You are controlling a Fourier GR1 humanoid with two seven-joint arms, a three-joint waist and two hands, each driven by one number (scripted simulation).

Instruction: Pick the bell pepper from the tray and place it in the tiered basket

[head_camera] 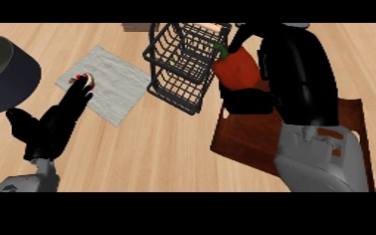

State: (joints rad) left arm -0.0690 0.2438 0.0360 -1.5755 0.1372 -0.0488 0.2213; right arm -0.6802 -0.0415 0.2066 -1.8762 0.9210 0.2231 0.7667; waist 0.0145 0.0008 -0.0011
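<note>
A red bell pepper with a green stem is held in my right hand, whose fingers curl round it from the right. The pepper hangs right beside the black wire tiered basket, at its right side near the upper tier. The dark brown wooden tray lies below and to the right, partly hidden by my right forearm. My left hand rests open at the lower left, fingers pointing up.
A light grey mat lies left of the basket with a small round item on it, just beyond my left fingertips. A dark round object sits at the left edge. A brown block shows behind the basket.
</note>
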